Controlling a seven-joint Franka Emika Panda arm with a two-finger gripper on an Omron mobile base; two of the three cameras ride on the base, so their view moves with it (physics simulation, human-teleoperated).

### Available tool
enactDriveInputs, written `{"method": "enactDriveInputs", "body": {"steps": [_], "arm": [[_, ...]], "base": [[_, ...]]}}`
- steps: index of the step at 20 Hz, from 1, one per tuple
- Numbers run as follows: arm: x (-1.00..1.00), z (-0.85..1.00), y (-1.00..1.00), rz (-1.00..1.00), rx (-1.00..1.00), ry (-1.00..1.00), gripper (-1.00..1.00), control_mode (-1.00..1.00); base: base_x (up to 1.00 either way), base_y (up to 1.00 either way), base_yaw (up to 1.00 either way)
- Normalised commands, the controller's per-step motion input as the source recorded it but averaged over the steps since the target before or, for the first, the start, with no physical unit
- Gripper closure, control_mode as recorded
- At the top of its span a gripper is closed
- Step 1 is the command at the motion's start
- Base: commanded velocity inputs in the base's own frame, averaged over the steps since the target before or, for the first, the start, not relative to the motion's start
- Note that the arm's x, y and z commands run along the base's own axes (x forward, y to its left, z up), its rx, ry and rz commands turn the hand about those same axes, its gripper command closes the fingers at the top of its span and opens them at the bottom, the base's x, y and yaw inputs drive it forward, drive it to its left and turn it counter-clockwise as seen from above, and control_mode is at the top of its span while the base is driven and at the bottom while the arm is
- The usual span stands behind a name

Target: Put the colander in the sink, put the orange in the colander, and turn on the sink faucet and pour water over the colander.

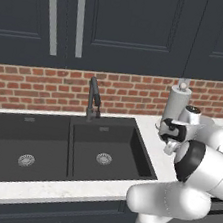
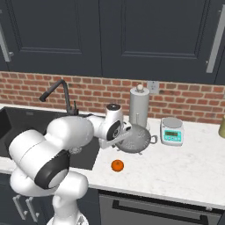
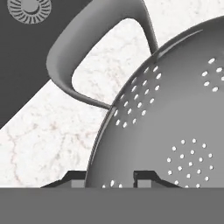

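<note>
I am on the first step. In the hand view my gripper (image 3: 109, 179) stands narrowly open with the rim of the colander (image 3: 175, 113) between its fingertips; whether they already pinch it I cannot tell. The colander sits on the counter (image 2: 176, 169) beside the sink (image 1: 52, 147). Next I must lift it into a basin. The right base view adds the orange (image 2: 117, 165); the left base view shows the faucet (image 1: 93, 98).

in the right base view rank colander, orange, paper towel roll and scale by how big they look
1. paper towel roll
2. colander, partly hidden by the gripper
3. scale
4. orange
Colander and roll are close; the ranking is unsure.
</note>
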Motion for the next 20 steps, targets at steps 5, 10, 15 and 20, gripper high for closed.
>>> {"method": "enactDriveInputs", "body": {"steps": [5, 10, 15, 20], "arm": [[-0.12, 0.20, 0.46, 0.09, 0.08, -0.18, 1.00, -1.00], [0.00, 0.17, 0.78, 0.14, 0.05, -0.09, 1.00, -1.00], [0.00, 0.11, 0.90, 0.16, 0.03, 0.00, 1.00, -1.00], [0.00, 0.04, 0.96, 0.15, 0.00, 0.00, 1.00, -1.00]], "base": [[0.00, 0.00, 0.00], [0.00, 0.00, 0.00], [0.00, 0.00, 0.00], [0.00, 0.00, 0.00]]}}
